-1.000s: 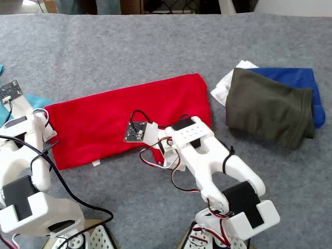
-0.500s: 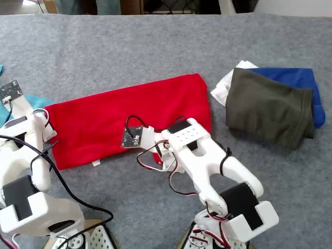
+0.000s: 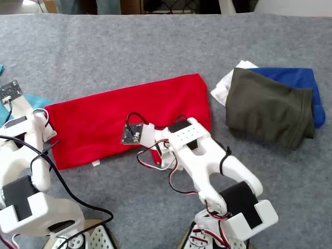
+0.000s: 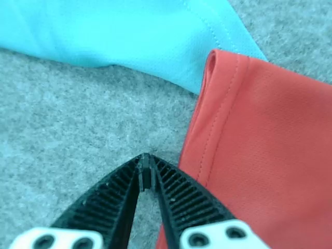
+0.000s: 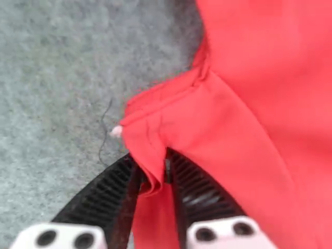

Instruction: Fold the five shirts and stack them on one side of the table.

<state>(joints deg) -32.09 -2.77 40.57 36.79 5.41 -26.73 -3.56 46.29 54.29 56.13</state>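
Red shirt [image 3: 129, 122]: a long folded band slanting across mid-table. I see part of its near long edge covered by my right arm [image 3: 207, 155].

Right gripper [image 5: 153, 166]: clamped on a bunched fold of the red shirt's near edge, with cloth pinched between both black pads. A pale speck sits beside the fold; I cannot tell what it is. From the high view its fingers are hidden under the arm's body and wires.

Left gripper [image 4: 147, 171]: tips pressed together with nothing between them, over bare grey cover just beside the red shirt's hemmed end.

Teal shirt [image 4: 129, 31]: lies beyond the left gripper, its corner meeting the red shirt's end. I cannot tell whether it touches or slips under. From above [image 3: 39, 100] most of it is hidden by my left arm [image 3: 23, 155] and cut off at the frame edge.

Olive shirt [image 3: 267, 109]: folded, on top of the pile at the table's right side, near the red shirt but not touching it.

Blue shirt [image 3: 295, 78]: under the olive, with a strip exposed along the far and right edges.

White shirt [image 3: 225, 85]: lowest that I can see, one corner poking out towards the red shirt; the rest is covered.

Table [image 3: 155, 46]: grey felt cover, far edge visible
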